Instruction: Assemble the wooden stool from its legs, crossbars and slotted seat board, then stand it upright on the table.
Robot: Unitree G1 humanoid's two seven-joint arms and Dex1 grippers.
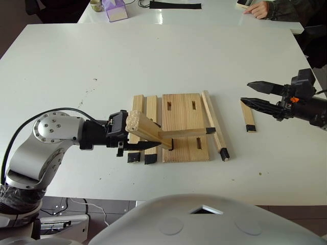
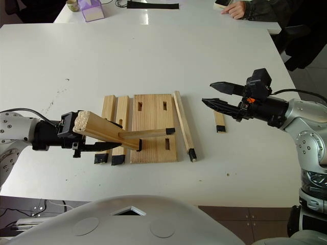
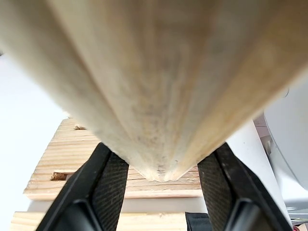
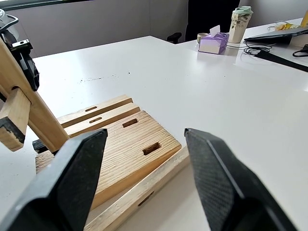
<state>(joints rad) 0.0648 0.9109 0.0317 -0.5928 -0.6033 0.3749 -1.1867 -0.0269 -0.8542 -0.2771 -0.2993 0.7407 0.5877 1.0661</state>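
Note:
My left gripper (image 1: 132, 137) is shut on a wooden leg (image 1: 145, 130), tilted above the left edge of the slotted seat board (image 1: 184, 109). A crossbar (image 1: 186, 132) sticks out of that leg over the board. The left wrist view has the leg (image 3: 159, 72) clamped between the black fingers (image 3: 106, 178). Two more legs (image 1: 137, 109) lie flat left of the board, and a long leg (image 1: 214, 125) lies along its right side. A short crossbar (image 1: 248, 116) lies further right. My right gripper (image 1: 246, 92) hangs open well above the table, holding nothing.
On the far table stand a purple tissue box (image 1: 115, 9), a cup (image 1: 95, 5) and a black strip (image 1: 175, 5). A person's hand (image 1: 258, 9) rests there at the back right. Bare white tabletop (image 1: 153, 56) stretches behind the parts.

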